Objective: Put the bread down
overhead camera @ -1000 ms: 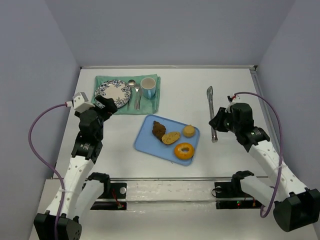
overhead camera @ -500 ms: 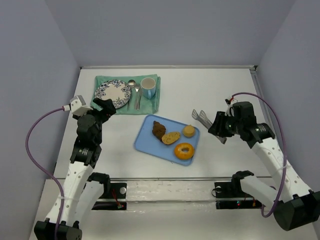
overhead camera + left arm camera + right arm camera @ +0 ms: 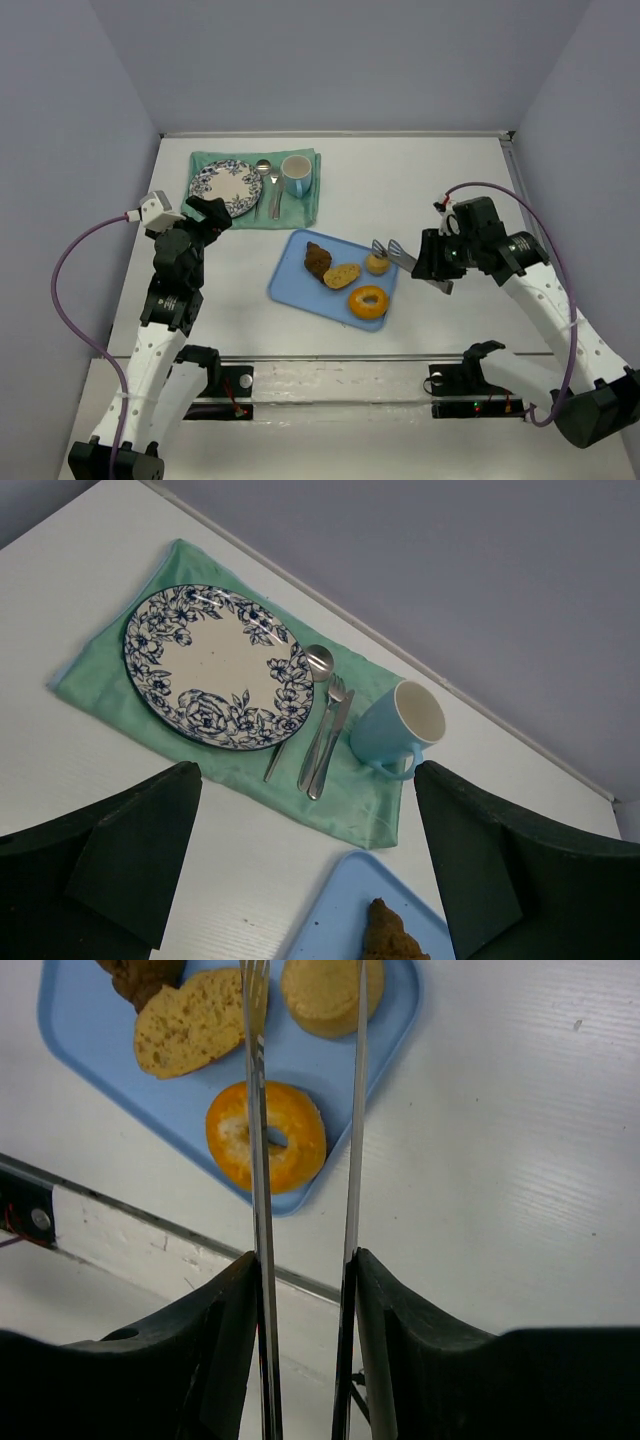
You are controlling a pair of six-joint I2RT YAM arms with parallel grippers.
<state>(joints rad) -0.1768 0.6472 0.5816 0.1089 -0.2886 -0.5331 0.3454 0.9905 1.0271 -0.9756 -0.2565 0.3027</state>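
1. In the top external view, a small round golden-tan bun (image 3: pixel 377 262) is seen at the far right corner of a flat blue plastic tray (image 3: pixel 295 280), on a white table (image 3: pixel 230 290).
2. Beside the bun on the tray lie an oval tan slice (image 3: pixel 342 275), a dark brown rough piece (image 3: pixel 318 260) and a glossy orange ring-shaped bagel (image 3: pixel 368 301).
3. Slim silver metal tongs (image 3: pixel 395 255) are clamped at their handle end by the right gripper (image 3: pixel 432 262), and their tips reach to the bun.
4. The left gripper (image 3: pixel 205 212) is raised near a green cloth (image 3: pixel 300 210). Its spread cannot be judged from this view.
5. On the cloth are a blue-flowered round plate (image 3: pixel 226 183), silver cutlery (image 3: pixel 267 190) and a pale blue mug (image 3: pixel 296 175).
6. In the left wrist view, the left gripper (image 3: pixel 305 770) is shown wide apart and empty.
7. The plate (image 3: pixel 215 665), cutlery (image 3: pixel 320 730), mug (image 3: pixel 395 730), cloth (image 3: pixel 360 800) and dark piece (image 3: pixel 390 935) appear here. The bun is not shown.
8. In the right wrist view, the right gripper (image 3: pixel 305 1260) is closed narrowly on the tongs (image 3: pixel 253 1110), whose two thin arms run parallel and apart.
9. The bun (image 3: pixel 332 995) sits flat top up between the arms, and its right edge is crossed by the right arm. Contact cannot be told.
10. The bun is round, so no long axis or heading is shown. A matte, porous surface is seen.
11. The bagel (image 3: pixel 295 1145) and slice (image 3: pixel 190 1025) are crossed by the fork-tipped left arm over the tray (image 3: pixel 400 1005).
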